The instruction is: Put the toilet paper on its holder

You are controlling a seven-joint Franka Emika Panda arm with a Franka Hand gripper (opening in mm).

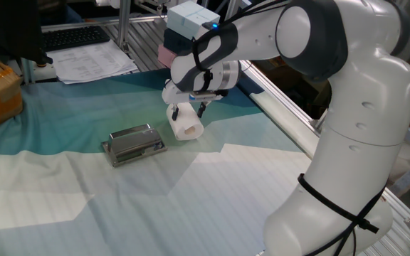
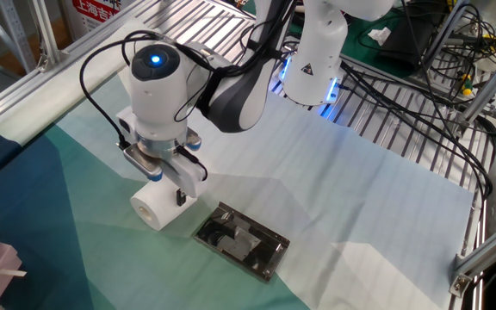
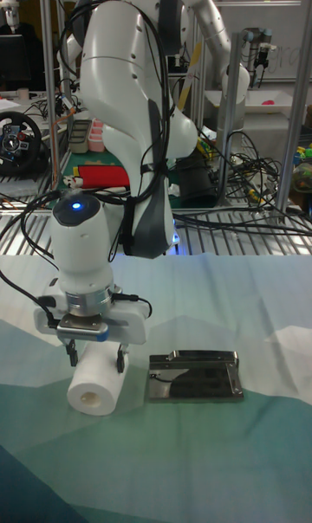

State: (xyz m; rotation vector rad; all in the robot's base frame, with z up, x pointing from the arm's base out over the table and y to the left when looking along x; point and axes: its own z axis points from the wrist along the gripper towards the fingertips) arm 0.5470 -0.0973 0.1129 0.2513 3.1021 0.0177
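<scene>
The toilet paper (image 3: 93, 387) is seen lying on the cloth (image 3: 217, 454), straddled by the spread gripper (image 3: 94, 358); the holder (image 3: 193, 376) lies just beside it.

The gripper (image 2: 164, 188) covers the top of the toilet paper (image 2: 155, 207) in the other fixed view, and one finger is hidden behind the roll there, so whether the fingertips (image 1: 176, 112) touch the paper cannot be told. The roll's hollow core is in sight in all three views. The holder (image 3: 193, 376) lies flat, and its bar and end piece blur into reflections in one fixed view. The arm's base is cut off by the bottom edge in one fixed view. The papers (image 1: 91, 62) at the back carry print too small to read.
</scene>
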